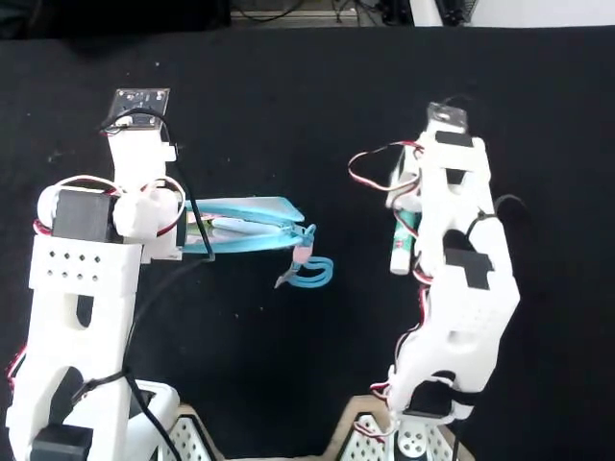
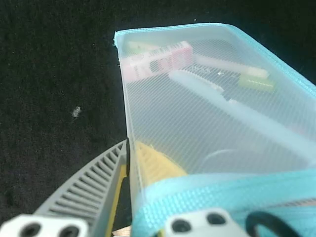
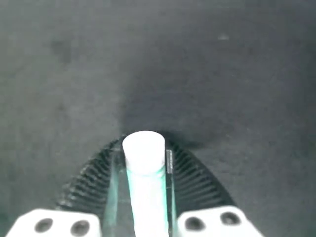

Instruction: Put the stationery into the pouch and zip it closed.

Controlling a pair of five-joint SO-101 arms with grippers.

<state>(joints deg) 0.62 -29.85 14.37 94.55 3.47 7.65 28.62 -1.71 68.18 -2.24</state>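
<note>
Loading step, by judgement: right pincer (image 3: 143, 144), pinching white-capped teal marker (image 3: 144, 182), must next reach translucent teal-trimmed pouch (image 2: 197, 123) that left pincer (image 2: 129, 165) pinches.

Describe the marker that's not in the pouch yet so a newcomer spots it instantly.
On the black table, find the arm away from the blue pouch. The marker sticks out beside its wrist, clamped in the right gripper: a white tube with a teal band. The other stationery lies inside the pouch.

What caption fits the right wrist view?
Right gripper shut on a white-capped tube over the black table.
</note>
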